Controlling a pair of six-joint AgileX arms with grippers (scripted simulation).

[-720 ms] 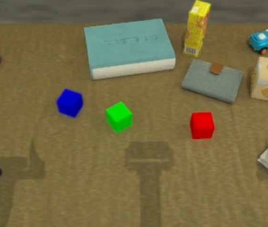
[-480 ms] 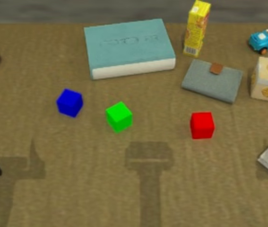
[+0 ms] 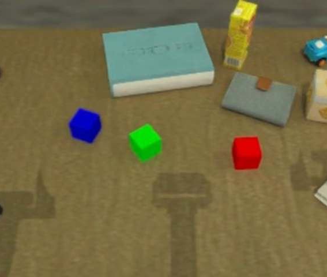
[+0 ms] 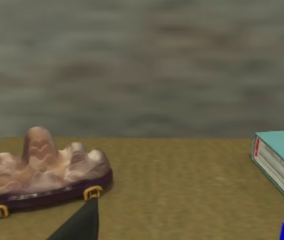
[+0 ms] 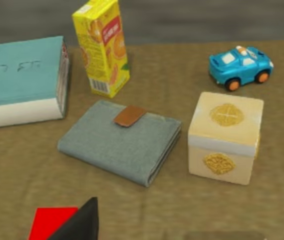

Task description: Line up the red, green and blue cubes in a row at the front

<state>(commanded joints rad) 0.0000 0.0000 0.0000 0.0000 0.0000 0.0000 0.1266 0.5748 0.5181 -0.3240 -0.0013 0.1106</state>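
- The right gripper [image 5: 81, 222] hangs high over the table's [image 3: 94, 231] right part. I cannot tell whether it is spread or pressed together.
- The red cube [image 5: 51, 222] lies nearest it, loose on the table, on the side toward the table's middle.
- Ahead of it lie a grey wallet [image 5: 119, 142] and a cream box [image 5: 224, 137], with a juice carton [image 5: 101, 45] and a toy car [image 5: 239, 65] farther out.
- The left gripper [image 4: 81, 225] is parked at the left edge, and its state cannot be told either.
- The blue cube [image 3: 85, 124] is the nearest cube to it.
- The green cube [image 3: 145, 142] sits farther off, between blue and red.
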